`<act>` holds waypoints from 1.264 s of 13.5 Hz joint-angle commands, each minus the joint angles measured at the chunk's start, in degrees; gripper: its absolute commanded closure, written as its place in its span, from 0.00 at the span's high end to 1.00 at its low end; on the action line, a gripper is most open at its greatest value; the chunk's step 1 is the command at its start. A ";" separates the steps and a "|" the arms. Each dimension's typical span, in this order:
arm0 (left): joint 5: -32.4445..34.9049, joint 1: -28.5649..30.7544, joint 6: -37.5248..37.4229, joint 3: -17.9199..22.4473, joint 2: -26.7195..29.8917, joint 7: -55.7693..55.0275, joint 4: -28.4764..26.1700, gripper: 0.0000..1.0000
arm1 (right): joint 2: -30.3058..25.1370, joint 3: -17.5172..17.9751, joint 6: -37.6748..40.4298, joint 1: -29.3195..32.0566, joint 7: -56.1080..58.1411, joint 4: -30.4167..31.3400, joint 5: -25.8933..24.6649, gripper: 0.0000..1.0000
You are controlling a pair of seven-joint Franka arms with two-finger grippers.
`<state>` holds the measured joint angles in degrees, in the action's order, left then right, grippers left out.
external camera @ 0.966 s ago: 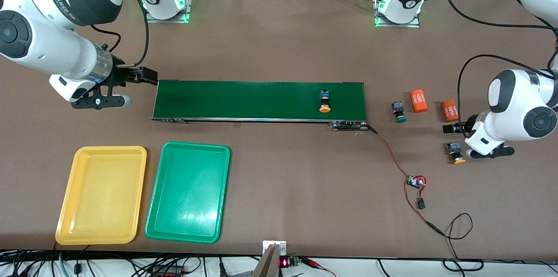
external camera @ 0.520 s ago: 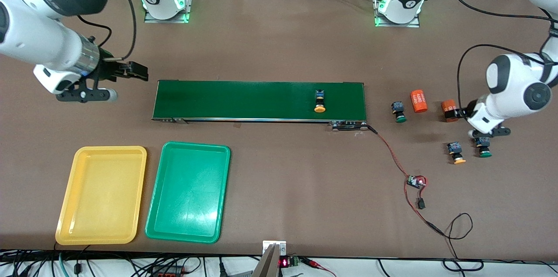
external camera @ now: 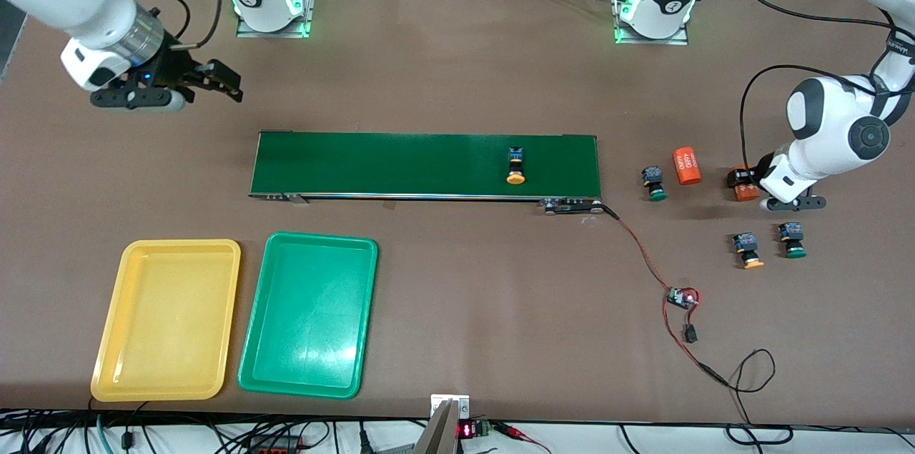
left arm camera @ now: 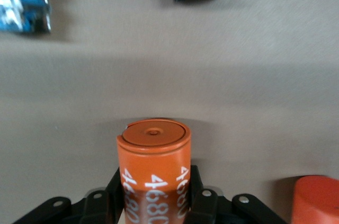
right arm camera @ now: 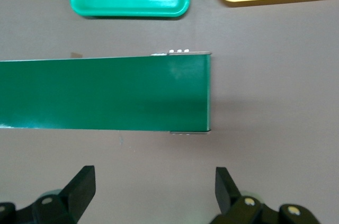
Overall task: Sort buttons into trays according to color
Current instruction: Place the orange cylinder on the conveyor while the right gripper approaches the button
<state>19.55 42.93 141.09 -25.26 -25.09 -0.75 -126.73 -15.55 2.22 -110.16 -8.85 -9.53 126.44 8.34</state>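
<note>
- Trays: yellow tray [external camera: 166, 319] and green tray [external camera: 308, 314] lie side by side at the right arm's end of the table, nearer the front camera than the conveyor belt [external camera: 400, 164]; the yellow one is closer to that end. Both hold nothing.
- Conveyor belt: long, dark green, mid-table. It carries one yellow-capped button [external camera: 515, 166], lying toward the left arm's end of the belt.
- Remaining buttons, all on the bare table at the left arm's end: a green-capped button [external camera: 653, 183] just off the belt's end; a second yellow-capped button [external camera: 747, 250] and a second green-capped button [external camera: 792, 239] close together, apart, nearer the front camera.
- Orange cylinders, two: one free cylinder [external camera: 687, 165] lies on its side just beside the first green-capped button, white print on its side, too small to read with certainty in the front view.
- Gripped cylinder [left arm camera: 153, 168]: white digits on its side read "4680", repeated around it in the left wrist view.
- Left gripper [left arm camera: 153, 203]: low at the table, fingers [left arm camera: 114, 195] clamped on either side of the gripped cylinder.
- Right gripper [external camera: 211, 86]: up over bare table by the belt's right-arm end, fingers [right arm camera: 79, 187] spread wide with nothing between them.
- Wiring: small circuit board [external camera: 681, 297] with red and black leads runs from the belt's left-arm end across the table.
- Arm lettering: partial print on the left arm's link, not legible.
</note>
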 commanded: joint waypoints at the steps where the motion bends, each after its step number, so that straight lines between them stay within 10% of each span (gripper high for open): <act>1: 0.84 0.66 -7.20 -5.39 3.90 0.84 2.96 0.21 | -1.07 9.34 -6.35 3.39 -4.85 2.93 3.61 1.00; 7: -0.12 0.13 -24.01 -19.45 5.58 20.06 10.97 0.29 | 2.26 36.17 -12.43 11.75 -26.55 3.11 -2.95 1.00; 17: -0.66 -4.42 -23.67 -32.57 -6.89 55.59 16.07 0.26 | 8.33 37.42 -17.27 10.26 -36.26 2.23 -5.43 1.00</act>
<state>19.24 41.19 118.53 -56.98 -29.70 50.54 -112.07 -8.57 38.68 -126.85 1.42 -44.05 129.65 4.40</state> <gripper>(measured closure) 0.511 0.000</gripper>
